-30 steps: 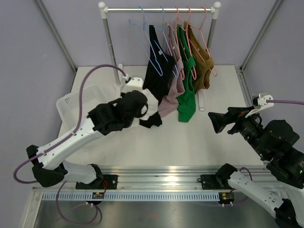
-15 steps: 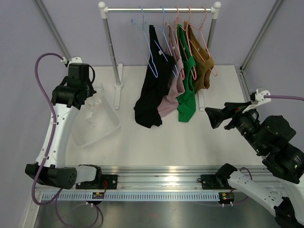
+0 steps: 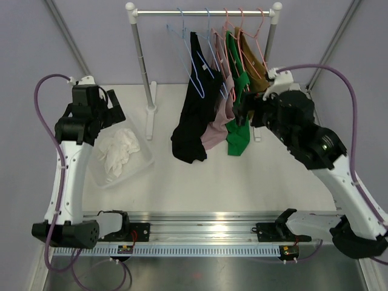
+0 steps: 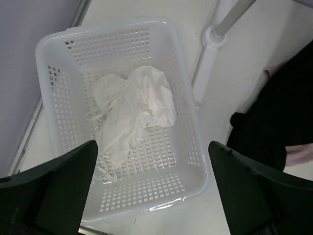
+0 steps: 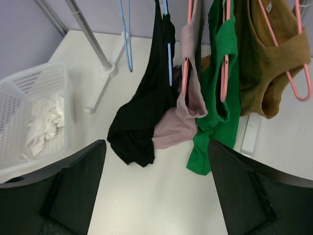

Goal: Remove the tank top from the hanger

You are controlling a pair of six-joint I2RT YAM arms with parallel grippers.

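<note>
Two arms stand raised over the table, neither holding anything. The left arm rises steeply from its base and bends at the top, so the left tool points down with its fingers spread wide and nothing between them. Directly below that tool sits a white perforated basket, and inside it lies a crumpled white garment with thin straps showing.

Off to the right of the left tool stands a clothes rack. An empty blue hanger hangs at the left end of its rail. The right arm reaches up and forward, bringing the right tool close in front of the hung clothes, its fingers also wide apart and empty.

Ahead of that tool, from its left to its right, hang a black tank top on a blue hanger, a mauve top, a green top and a brown top, the last three on pink hangers. The black tank top drapes lowest, its hem bunched just above the table.
</note>
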